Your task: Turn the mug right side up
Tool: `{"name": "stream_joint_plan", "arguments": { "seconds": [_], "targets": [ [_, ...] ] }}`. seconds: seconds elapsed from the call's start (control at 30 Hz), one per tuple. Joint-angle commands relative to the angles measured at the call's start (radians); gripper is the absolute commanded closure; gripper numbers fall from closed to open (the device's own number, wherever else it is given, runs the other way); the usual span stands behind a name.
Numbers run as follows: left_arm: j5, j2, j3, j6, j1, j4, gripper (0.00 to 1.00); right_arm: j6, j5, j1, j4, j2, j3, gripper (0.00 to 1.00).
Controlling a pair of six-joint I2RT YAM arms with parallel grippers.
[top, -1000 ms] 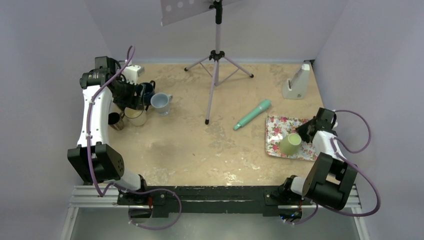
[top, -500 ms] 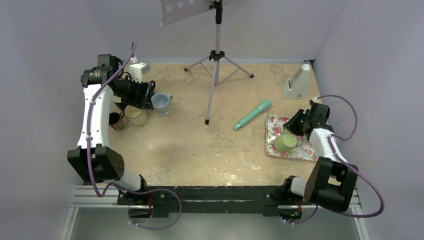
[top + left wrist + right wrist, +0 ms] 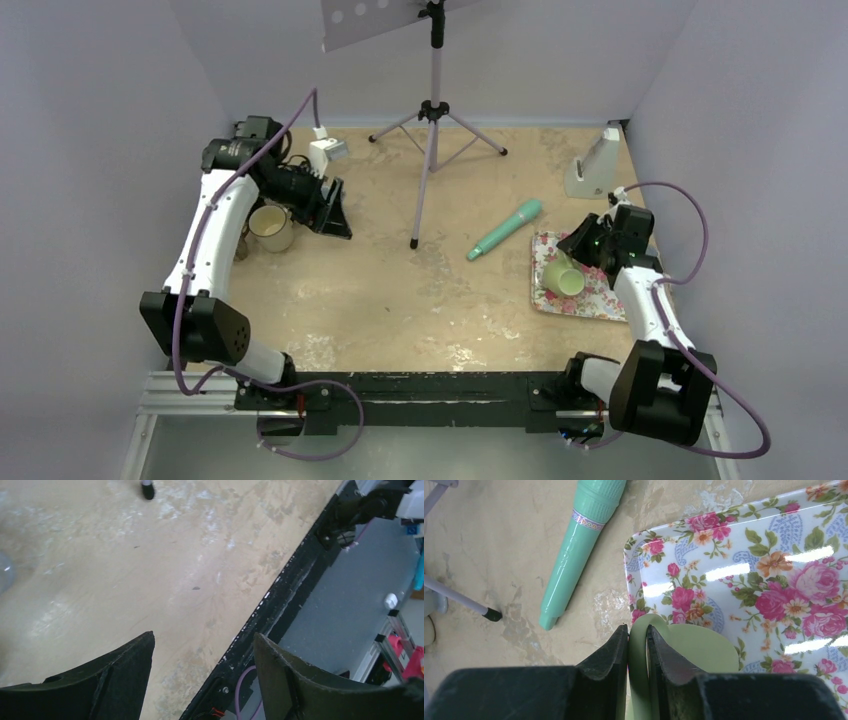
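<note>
A light green mug (image 3: 562, 277) rests tilted on the left part of the floral tray (image 3: 596, 298). My right gripper (image 3: 573, 262) is over the tray's left part. In the right wrist view it (image 3: 637, 628) is shut on a thin green part of the mug (image 3: 696, 650), either handle or wall; I cannot tell which. The tray (image 3: 744, 565) shows beyond it. My left gripper (image 3: 335, 216) is at the back left, open and empty. In the left wrist view it (image 3: 204, 636) looks over bare table towards the near edge.
A teal cylinder (image 3: 505, 229) lies left of the tray, also in the right wrist view (image 3: 580, 545). A tripod stand (image 3: 432, 110) is at the back middle. A cream mug (image 3: 270, 227) stands at the left. A white device (image 3: 592, 165) sits at the back right.
My left arm swung right, away from the mugs at the back left, and now hides the pale blue mug. My right gripper shifted left and back with the green mug.
</note>
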State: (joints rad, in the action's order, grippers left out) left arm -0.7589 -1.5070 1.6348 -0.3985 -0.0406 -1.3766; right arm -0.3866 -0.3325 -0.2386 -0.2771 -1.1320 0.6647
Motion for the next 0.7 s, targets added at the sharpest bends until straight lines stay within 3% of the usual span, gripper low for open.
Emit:
{"name": "stream_joint_plan", "arguments": {
  "seconds": [0.0, 0.17, 0.37, 0.5, 0.67],
  "targets": [
    [-0.102, 0.017, -0.027, 0.034, -0.105, 0.036, 0.24, 0.032, 0.061, 0.038, 0.017, 0.027, 0.029, 1.0],
    [-0.096, -0.004, -0.005, 0.088, -0.159, 0.081, 0.24, 0.062, 0.206, 0.07, -0.09, -0.033, 0.075, 1.0],
    [-0.048, 0.008, 0.007, 0.074, -0.16, 0.083, 0.24, 0.033, 0.359, 0.133, -0.166, 0.031, 0.102, 1.0],
    [-0.044, 0.014, -0.005, 0.082, -0.16, 0.096, 0.25, 0.035, 0.339, 0.138, -0.204, -0.002, 0.127, 1.0],
    [-0.103, 0.002, -0.013, 0.083, -0.175, 0.108, 0.25, 0.034, 0.179, 0.137, -0.126, 0.056, 0.136, 1.0]
  ]
}}
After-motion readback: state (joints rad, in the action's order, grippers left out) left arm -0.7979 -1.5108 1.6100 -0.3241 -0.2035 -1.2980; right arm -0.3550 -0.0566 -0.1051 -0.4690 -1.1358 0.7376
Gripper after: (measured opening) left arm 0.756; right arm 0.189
